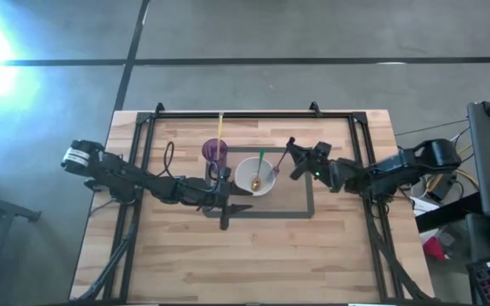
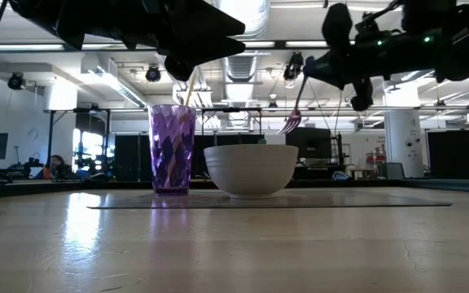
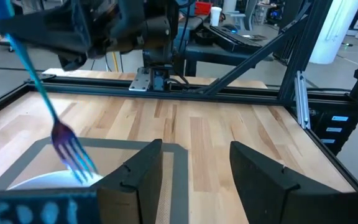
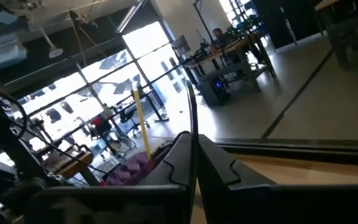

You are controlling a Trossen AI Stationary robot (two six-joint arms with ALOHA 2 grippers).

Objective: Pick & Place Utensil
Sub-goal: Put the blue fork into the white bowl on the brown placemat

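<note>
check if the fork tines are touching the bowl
Apart. The low view shows the fork, held by the right gripper, with its tines hanging in the air, open space between them and the rim of the bowl.

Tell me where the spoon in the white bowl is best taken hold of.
Probably grip the spoon by its green handle, where it leans over the far rim of the bowl. Come from above, jaws across the handle; its head lies down inside.
</note>
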